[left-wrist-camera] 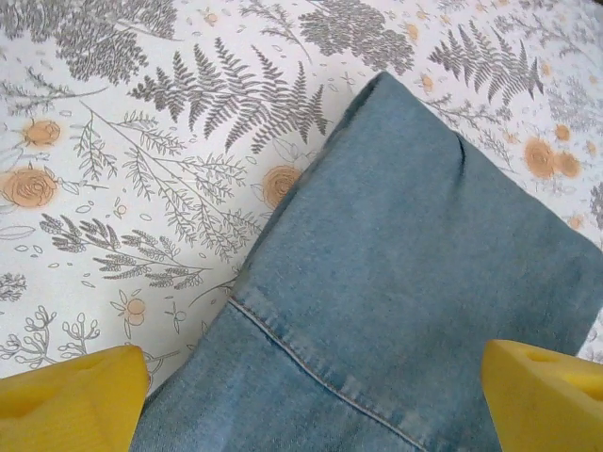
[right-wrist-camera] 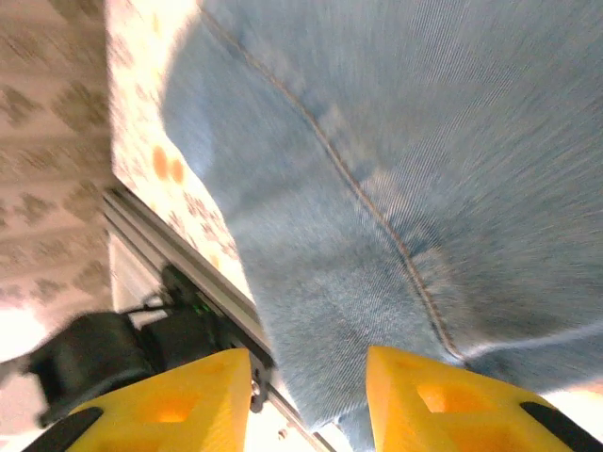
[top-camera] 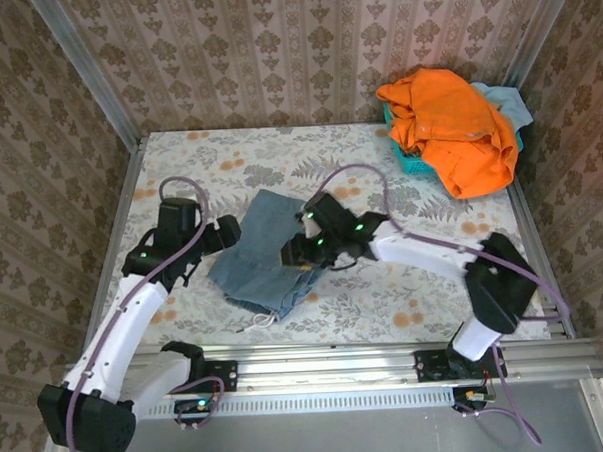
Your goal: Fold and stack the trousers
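The trousers lie folded into a small light-blue denim bundle in the middle of the floral table, white drawstring trailing at the near end. My left gripper hovers at the bundle's left edge; its yellow fingers stand wide apart over the denim, a stitched seam running between them. My right gripper is over the bundle's right side. Its fingertips are apart, with blurred denim showing in the gap, so it is open.
An orange garment and a pale turquoise cloth heap over a teal basket at the back right. The metal front rail runs just below the trousers' near end. Patterned walls close in on three sides.
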Controlling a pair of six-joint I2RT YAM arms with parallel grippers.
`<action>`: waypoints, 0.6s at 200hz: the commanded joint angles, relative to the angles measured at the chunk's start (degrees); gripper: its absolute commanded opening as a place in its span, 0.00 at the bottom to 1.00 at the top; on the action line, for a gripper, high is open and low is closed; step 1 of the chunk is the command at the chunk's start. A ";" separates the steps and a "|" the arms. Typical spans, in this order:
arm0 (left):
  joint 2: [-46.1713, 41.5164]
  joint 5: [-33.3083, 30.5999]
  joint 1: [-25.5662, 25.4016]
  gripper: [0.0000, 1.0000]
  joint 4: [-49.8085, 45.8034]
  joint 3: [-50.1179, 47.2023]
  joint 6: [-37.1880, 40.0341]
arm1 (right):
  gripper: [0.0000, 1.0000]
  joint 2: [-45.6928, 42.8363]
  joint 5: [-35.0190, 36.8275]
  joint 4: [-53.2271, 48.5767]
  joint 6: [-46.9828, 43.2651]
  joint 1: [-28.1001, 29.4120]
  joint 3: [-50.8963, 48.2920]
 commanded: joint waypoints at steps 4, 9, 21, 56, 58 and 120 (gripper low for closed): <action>3.22 -9.99 -9.04 0.92 -9.49 1.05 1.47 | 0.42 -8.21 5.30 -9.18 -3.80 -6.92 -1.96; 4.59 -11.31 -11.29 0.93 -10.02 1.71 1.36 | 0.43 -9.67 5.50 -9.68 -3.94 -8.85 -3.03; 8.87 -15.24 -17.56 0.99 -11.36 3.78 2.27 | 0.47 -13.78 5.25 -10.29 -4.65 -13.78 -6.43; 25.27 -21.44 -32.55 1.00 -14.25 14.07 6.81 | 0.56 -21.66 4.41 -12.60 -8.85 -26.80 -13.17; 26.38 -21.68 -33.06 1.00 -14.52 14.64 7.02 | 0.56 -21.91 4.16 -12.61 -9.07 -27.40 -13.43; 52.30 -18.50 -40.63 1.00 -15.57 28.47 9.89 | 0.58 -25.27 0.25 -14.07 -11.99 -37.17 -18.35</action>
